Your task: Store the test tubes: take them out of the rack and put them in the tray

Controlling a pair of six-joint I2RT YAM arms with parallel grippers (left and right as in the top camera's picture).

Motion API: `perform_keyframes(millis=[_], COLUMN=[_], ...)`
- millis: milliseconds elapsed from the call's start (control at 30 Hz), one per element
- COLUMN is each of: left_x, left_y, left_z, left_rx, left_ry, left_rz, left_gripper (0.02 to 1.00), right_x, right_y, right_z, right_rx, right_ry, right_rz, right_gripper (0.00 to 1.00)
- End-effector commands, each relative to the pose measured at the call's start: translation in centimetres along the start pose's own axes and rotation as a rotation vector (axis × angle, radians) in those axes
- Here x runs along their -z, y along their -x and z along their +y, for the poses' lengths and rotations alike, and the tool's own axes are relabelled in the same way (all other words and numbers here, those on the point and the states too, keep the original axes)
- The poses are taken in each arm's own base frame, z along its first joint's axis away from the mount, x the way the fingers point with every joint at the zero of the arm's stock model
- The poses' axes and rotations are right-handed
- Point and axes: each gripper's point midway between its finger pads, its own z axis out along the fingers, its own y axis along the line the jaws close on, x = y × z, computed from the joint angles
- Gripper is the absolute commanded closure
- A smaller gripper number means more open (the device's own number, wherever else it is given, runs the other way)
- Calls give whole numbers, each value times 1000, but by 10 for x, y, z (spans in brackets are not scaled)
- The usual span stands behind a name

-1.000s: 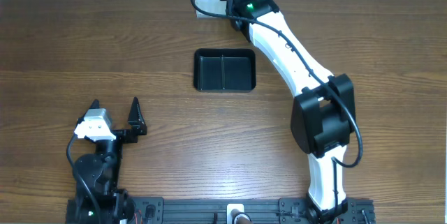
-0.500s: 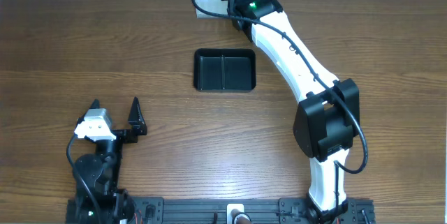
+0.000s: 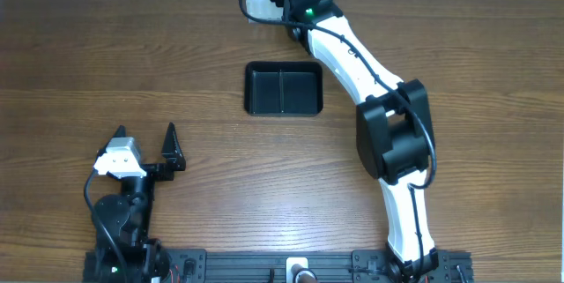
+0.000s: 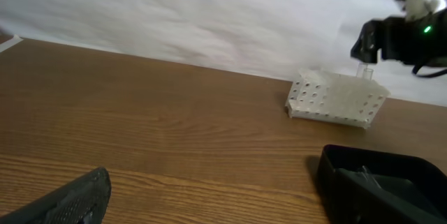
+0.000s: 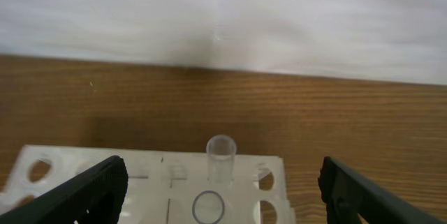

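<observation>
**A:** Where do we have the right gripper (image 5: pixel 222 162)?

**B:** Over the white rack (image 5: pixel 70 168) at the table's far edge. Its fingers (image 5: pixel 91 189) are spread wide and hold nothing. One clear test tube (image 5: pixel 221 155) stands upright in a rack hole. We see it between the two fingers, a little beyond their tips and untouched.

**A:** And around it?

**B:** From the rack, the black tray (image 3: pixel 284 65) lies at 6 o'clock, near but apart, and a divider splits it in two. Our right arm (image 3: pixel 352 49) rises from its base at 5 o'clock of the tray and passes the tray's 2 o'clock corner. In the top view it covers the rack's right part. A white wall (image 5: pixel 223 15) stands behind the rack at 12 o'clock.

**A:** Anything in the tray?

**B:** The left wrist view shows something pale inside, but we cannot tell what.

**A:** The other side?

**B:** The left gripper (image 3: pixel 144 130) sits well apart, at 8 o'clock of the tray. It is likewise released and holds nothing, over the wooden table (image 3: pixel 88 54).
</observation>
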Motion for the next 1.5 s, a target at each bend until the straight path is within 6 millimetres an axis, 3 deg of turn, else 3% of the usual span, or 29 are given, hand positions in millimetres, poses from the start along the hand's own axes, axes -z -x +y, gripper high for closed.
perform_keyframes(millis=[33,600,1000,1367,1500], left_x=[0,0,0,0,0], left_y=[-2,-2,-2,-2,-2], left_z=[-3,-3,-2,-3,-3], left_rx=[-19,-19,-19,-19,-19], left_ry=[-14,-14,-14,-14,-14], left_rz=[3,3,4,3,3], left_gripper=[20,23,20,20,20], right_x=[-12,-24,-28,-28,-28], right_y=[-4,-25,-38,-39,-39], right_z=[2,5,11,12,13], right_rx=[0,17,32,34,34], right_ry=[-10,-9,8,10,11], right_rz=[-11,29,62,63,63], right_gripper=[143,235,244,724,829])
